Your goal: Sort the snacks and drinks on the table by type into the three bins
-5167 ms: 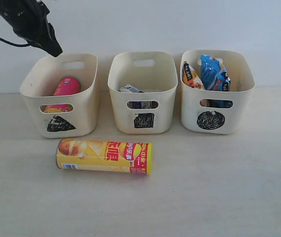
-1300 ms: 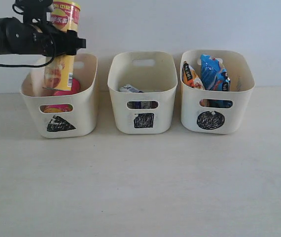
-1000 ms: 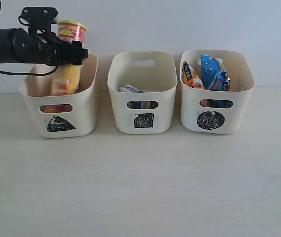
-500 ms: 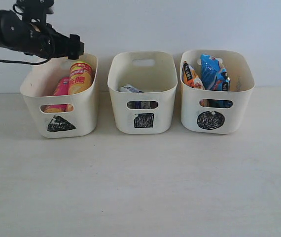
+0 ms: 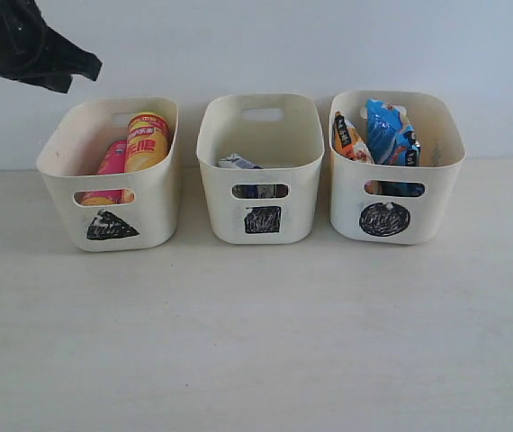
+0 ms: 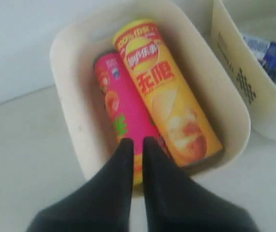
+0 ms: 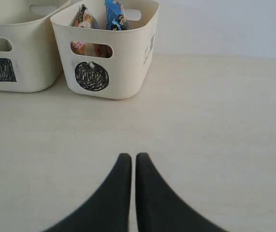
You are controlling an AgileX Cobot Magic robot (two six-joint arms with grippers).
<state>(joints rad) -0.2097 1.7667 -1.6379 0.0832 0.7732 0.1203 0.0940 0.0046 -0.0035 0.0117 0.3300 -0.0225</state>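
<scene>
The yellow chip can (image 5: pixel 147 140) (image 6: pixel 169 96) and the pink chip can (image 5: pixel 111 162) (image 6: pixel 121 111) lie side by side in the triangle bin (image 5: pixel 153 211) (image 6: pixel 63 92). A drink carton (image 5: pixel 238 163) (image 6: pixel 268 50) rests in the square bin (image 5: pixel 261 220). Both crinkly bags, orange (image 5: pixel 349 138) and blue (image 5: pixel 390 133) (image 7: pixel 115 13), stand in the circle bin (image 5: pixel 436 193) (image 7: pixel 128 63). My left gripper (image 6: pixel 135 142) (image 5: pixel 90 66) hangs shut and empty above the triangle bin's near rim. My right gripper (image 7: pixel 130 156) is shut, empty, low over the bare table (image 7: pixel 215 125).
The three bins stand in a row against a pale wall (image 5: pixel 328 45). The beige table (image 5: pixel 265 333) spreads in front of them. The left arm (image 5: pixel 13 45) reaches in from the upper left corner.
The left gripper let the yellow can drop into the triangle bin beside the pink can, then rose, pulled back to the left and shut. The right gripper has stayed shut.
</scene>
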